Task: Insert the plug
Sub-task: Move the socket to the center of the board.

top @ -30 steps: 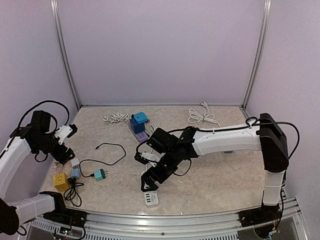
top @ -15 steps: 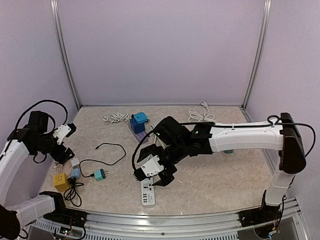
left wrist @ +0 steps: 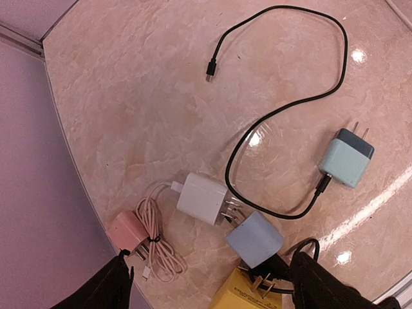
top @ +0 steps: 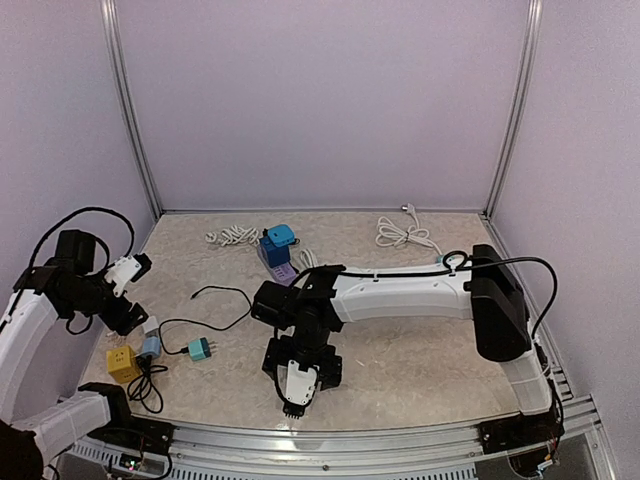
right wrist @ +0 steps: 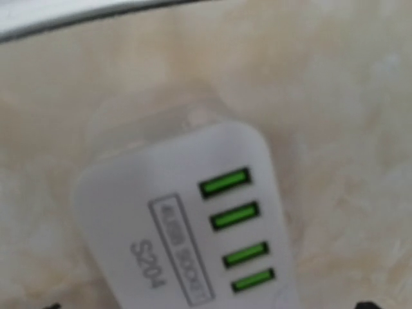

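On marble table (left wrist: 129, 96), teal two-pronged plug (left wrist: 346, 161) on black cable (left wrist: 346, 48), both jaws released.

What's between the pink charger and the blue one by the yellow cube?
A white charger lies between the pink charger and blue charger, seen in the left wrist view.

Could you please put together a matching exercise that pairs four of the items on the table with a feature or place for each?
Things:
1. teal charger
2. pink charger
3. white power strip
4. yellow cube

Features:
A. four green ports on its face
B. black cable plugged into it
C. bundled pale cable beside it
D. cut off by the bottom edge of the left wrist view

Pairs: 1-B, 2-C, 3-A, 4-D
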`<action>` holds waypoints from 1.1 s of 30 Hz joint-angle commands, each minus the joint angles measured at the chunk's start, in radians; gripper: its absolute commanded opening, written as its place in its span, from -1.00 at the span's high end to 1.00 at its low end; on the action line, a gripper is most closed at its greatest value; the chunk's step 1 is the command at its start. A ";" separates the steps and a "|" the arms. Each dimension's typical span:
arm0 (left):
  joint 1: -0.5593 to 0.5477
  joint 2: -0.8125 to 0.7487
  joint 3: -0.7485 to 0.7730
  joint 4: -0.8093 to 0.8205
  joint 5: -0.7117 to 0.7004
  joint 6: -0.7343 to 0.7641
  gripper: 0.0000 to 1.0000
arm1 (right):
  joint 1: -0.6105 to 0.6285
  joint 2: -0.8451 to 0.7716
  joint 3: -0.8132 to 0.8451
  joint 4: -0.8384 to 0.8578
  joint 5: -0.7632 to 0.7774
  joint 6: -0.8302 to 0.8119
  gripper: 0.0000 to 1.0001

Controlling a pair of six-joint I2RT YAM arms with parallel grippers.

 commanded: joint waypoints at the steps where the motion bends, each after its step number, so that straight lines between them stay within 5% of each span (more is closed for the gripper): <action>1: 0.007 -0.002 -0.005 -0.006 0.003 0.011 -0.65 | 0.003 0.049 0.017 -0.035 0.051 -0.085 -0.96; 6: 0.007 0.008 0.000 -0.004 0.003 0.005 -0.65 | 0.006 0.133 0.105 -0.094 0.066 -0.049 -0.77; 10: 0.007 0.009 0.008 -0.012 0.000 0.005 -0.65 | 0.005 0.137 0.144 -0.129 0.074 0.036 -0.13; 14: 0.009 -0.002 0.006 -0.020 -0.002 0.008 -0.65 | -0.003 0.092 0.102 -0.116 0.099 0.297 0.45; 19: 0.015 -0.003 -0.004 -0.033 -0.040 0.010 -0.65 | -0.064 0.013 -0.047 -0.074 0.063 0.763 0.78; 27: 0.160 0.123 0.034 -0.096 -0.068 -0.025 -0.65 | -0.108 -0.108 -0.367 0.153 0.003 1.258 0.91; 33: 0.233 0.241 0.033 -0.130 -0.077 -0.072 -0.58 | -0.144 -0.062 -0.273 0.212 0.094 1.541 0.87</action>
